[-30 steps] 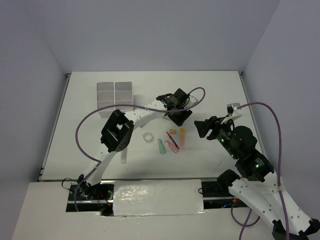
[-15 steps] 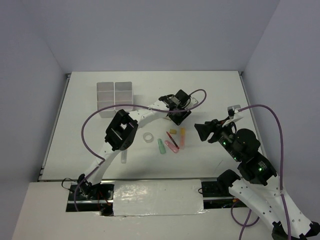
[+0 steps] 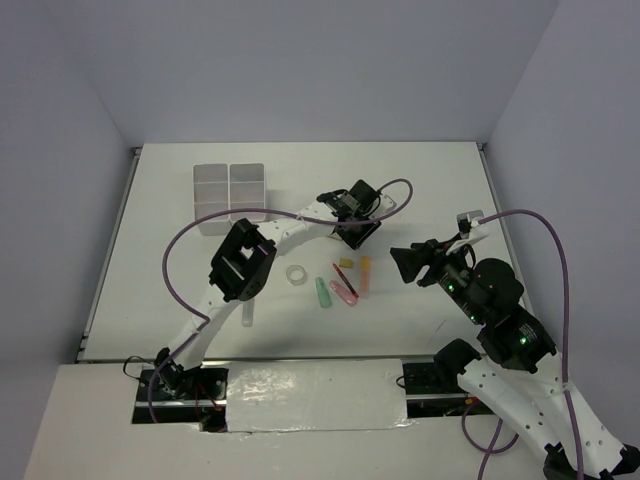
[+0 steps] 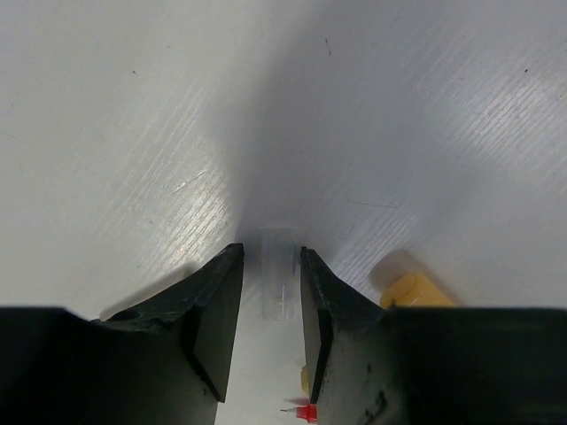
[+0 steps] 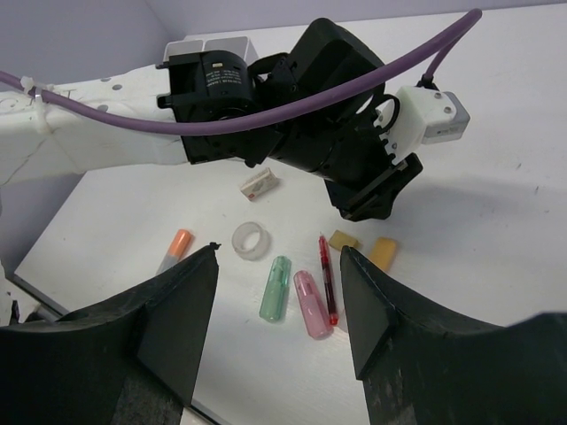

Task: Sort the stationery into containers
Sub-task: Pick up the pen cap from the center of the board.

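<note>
The stationery lies mid-table: a clear tape ring (image 5: 249, 241), green marker (image 5: 275, 288), pink marker (image 5: 312, 303), red pen (image 5: 327, 276), beige block (image 5: 343, 240), orange-yellow marker (image 5: 383, 252) and an orange-capped marker (image 5: 175, 246). The white six-compartment organiser (image 3: 230, 195) stands at the far left. My left gripper (image 4: 270, 252) is low over the table just beyond the block (image 3: 350, 238). Its jaws are narrowly open around a small clear tube (image 4: 280, 285), with a gap on one side. My right gripper (image 5: 279, 251) is open and empty, held above the items from the right (image 3: 398, 260).
A small white eraser with red print (image 5: 261, 182) lies beyond the tape ring. The left arm and its purple cable (image 5: 292, 97) cross above the items. Grey walls close in the table on three sides.
The left gripper has settled slightly lower at the block. The right arm has drifted a little toward the near right. The stationery has not moved.
</note>
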